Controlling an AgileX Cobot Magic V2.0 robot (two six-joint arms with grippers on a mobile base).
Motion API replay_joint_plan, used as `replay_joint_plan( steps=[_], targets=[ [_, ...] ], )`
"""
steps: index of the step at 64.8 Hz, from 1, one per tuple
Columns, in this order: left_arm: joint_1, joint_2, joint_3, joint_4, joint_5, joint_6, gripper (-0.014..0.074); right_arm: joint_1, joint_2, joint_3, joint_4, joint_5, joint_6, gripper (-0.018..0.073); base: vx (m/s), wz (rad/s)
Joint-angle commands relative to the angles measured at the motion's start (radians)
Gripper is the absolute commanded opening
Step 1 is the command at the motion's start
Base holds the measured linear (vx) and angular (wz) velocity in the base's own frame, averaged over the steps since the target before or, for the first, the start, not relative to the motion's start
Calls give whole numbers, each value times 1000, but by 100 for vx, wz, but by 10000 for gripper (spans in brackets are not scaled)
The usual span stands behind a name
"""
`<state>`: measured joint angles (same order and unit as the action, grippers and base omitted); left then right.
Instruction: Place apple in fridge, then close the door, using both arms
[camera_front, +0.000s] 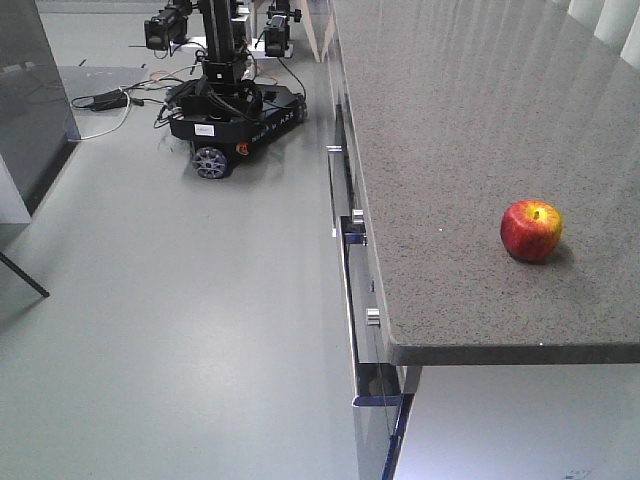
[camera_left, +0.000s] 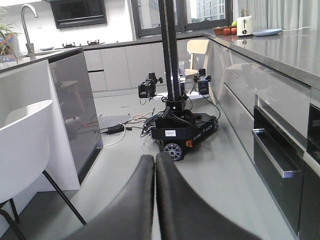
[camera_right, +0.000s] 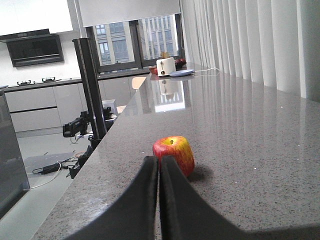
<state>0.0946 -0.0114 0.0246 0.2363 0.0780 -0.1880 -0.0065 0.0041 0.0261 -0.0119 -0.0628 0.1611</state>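
Observation:
The apple (camera_front: 531, 230), red with yellow near the stem, sits upright on the grey speckled countertop (camera_front: 450, 120), near its front right part. In the right wrist view the apple (camera_right: 176, 153) lies just beyond the tips of my right gripper (camera_right: 159, 160), slightly to their right; the jaws are shut and empty, low over the counter. My left gripper (camera_left: 155, 159) is shut and empty, held out over the kitchen floor beside the counter. The fridge and its door are out of view. Neither gripper shows in the exterior view.
A wheeled black robot (camera_front: 230, 100) with cameras stands on the floor ahead, also in the left wrist view (camera_left: 182, 132), with cables (camera_front: 105, 100) beside it. Drawer fronts with metal handles (camera_left: 272, 155) line the counter. A white chair (camera_left: 25, 150) and a dark grey panel (camera_left: 72, 110) stand at left.

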Motion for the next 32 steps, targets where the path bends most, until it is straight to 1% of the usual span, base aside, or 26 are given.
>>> replay_joint_plan(
  steps=[1,32],
  targets=[
    [-6,-16,29,-8,-69,-10,-6,-4,11,1,-10,-72,-3,-2,0,0],
    [-6,-16,29,-8,-69,-10,-6,-4,11,1,-10,-72,-3,-2,0,0]
  ],
)
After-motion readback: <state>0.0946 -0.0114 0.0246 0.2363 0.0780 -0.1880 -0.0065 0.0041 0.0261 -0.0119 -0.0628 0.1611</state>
